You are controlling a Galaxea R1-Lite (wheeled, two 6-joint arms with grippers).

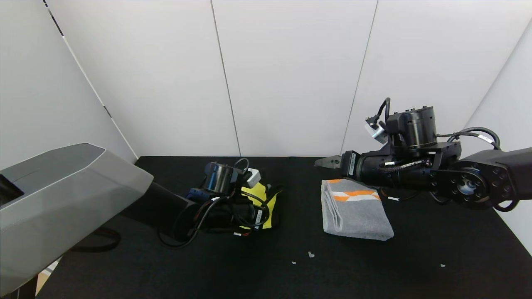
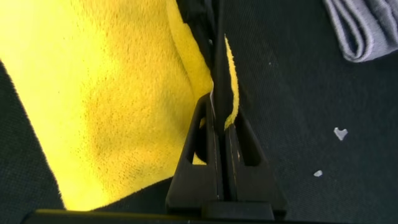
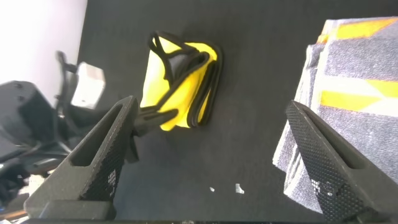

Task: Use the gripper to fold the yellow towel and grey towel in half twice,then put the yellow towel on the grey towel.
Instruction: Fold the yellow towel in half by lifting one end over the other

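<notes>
- Fingers (image 2: 219, 163) of the left gripper (image 1: 266, 198) are clamped on the yellow towel's (image 2: 118, 106) edge; lifting could unfold it.
- Right gripper (image 3: 224, 163), fingers apart, hovers beyond the grey towel (image 1: 355, 209).

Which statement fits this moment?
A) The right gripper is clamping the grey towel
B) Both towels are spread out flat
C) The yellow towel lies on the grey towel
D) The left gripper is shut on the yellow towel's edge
D: in the left wrist view the left gripper pinches the yellow towel at its edge, while the open right gripper hangs clear of the folded grey towel.
</notes>
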